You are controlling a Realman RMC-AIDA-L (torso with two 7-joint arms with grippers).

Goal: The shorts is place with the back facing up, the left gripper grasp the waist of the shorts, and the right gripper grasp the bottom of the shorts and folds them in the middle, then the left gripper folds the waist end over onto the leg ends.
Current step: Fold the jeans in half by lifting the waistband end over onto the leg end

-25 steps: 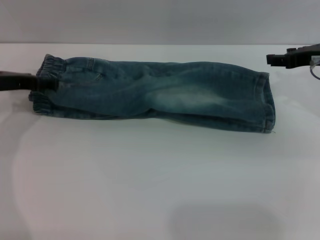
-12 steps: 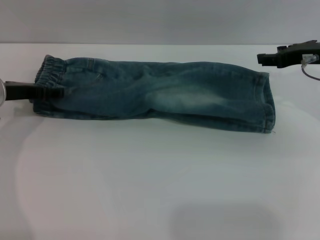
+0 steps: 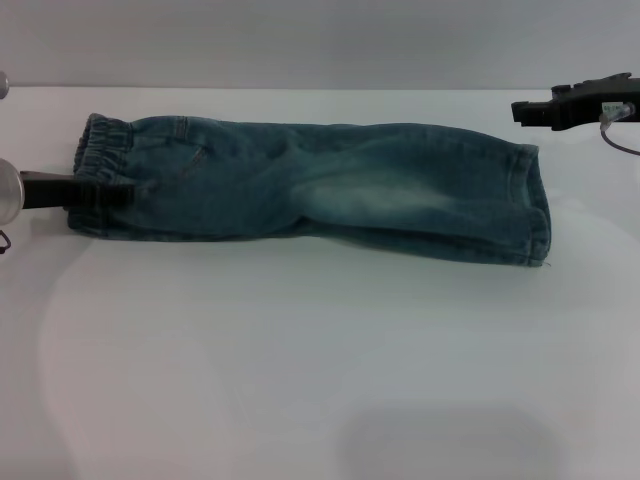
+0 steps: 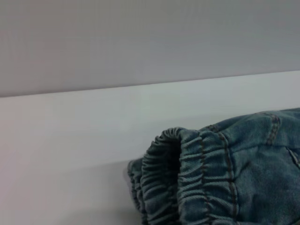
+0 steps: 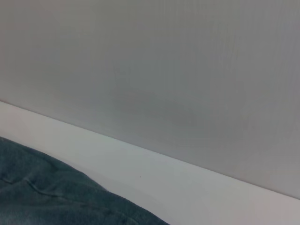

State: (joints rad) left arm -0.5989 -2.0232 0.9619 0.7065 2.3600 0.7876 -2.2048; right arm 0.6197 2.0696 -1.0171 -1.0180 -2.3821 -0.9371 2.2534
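The blue denim shorts (image 3: 320, 185) lie folded lengthwise on the white table (image 3: 320, 350), with the elastic waist (image 3: 100, 150) at the left and the leg ends (image 3: 530, 205) at the right. My left gripper (image 3: 105, 192) reaches in from the left edge and overlaps the near part of the waist. The gathered waistband (image 4: 187, 178) shows at the lower right of the left wrist view from close up. My right gripper (image 3: 520, 110) hovers above the table at the far right, just beyond the leg ends and apart from the cloth. A strip of the denim (image 5: 47, 192) shows in the right wrist view.
A plain grey wall (image 3: 320, 40) stands behind the table's far edge. A faint shadow (image 3: 440, 440) falls on the table's near part. A thin cable (image 3: 620, 140) hangs from the right arm.
My left gripper has slid rightward, further onto the waist. The right gripper has drifted slightly left toward the leg ends. The shorts have not moved.
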